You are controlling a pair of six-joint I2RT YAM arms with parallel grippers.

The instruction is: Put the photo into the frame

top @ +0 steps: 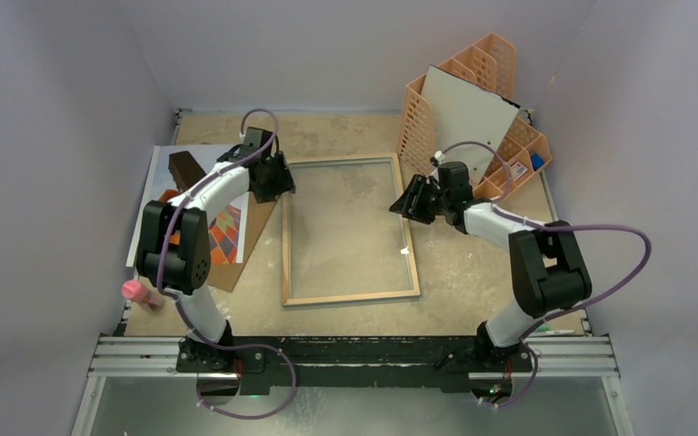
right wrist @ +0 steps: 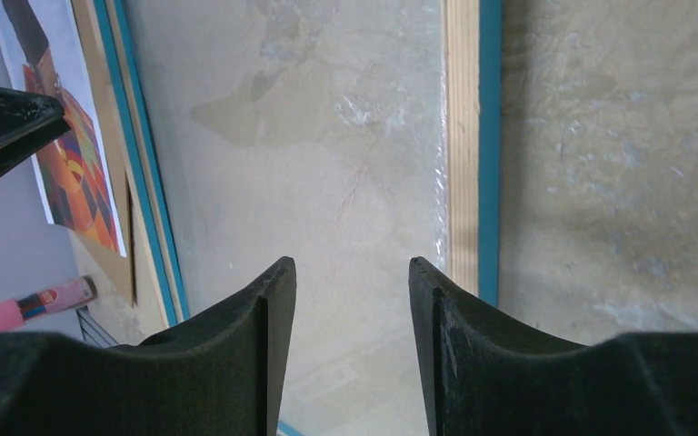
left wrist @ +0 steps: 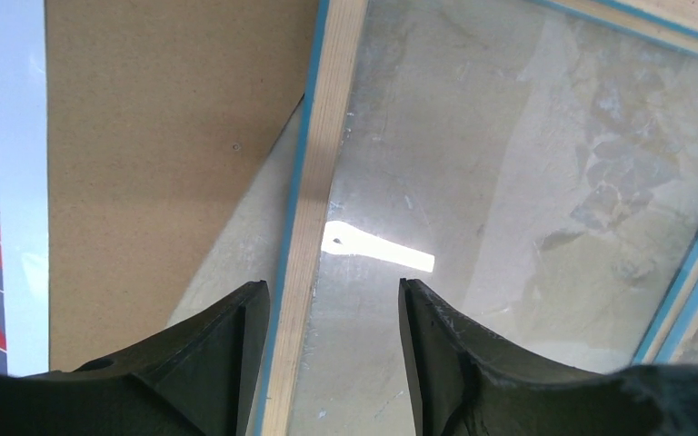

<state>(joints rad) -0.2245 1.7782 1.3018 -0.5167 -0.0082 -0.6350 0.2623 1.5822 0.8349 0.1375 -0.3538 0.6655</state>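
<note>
Two empty, agape tools: left tool straddles the frame's left rail, right tool beside its right rail. Risk: frame dragged askew.

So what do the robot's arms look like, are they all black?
Not all black. The left arm and right arm each mix chunky black joints with smooth white tubes. A thin purple cable loops along each one. The jaws are matte black, thick and curved, narrowing toward their tips. I can't see any writing or stickers on them.
</note>
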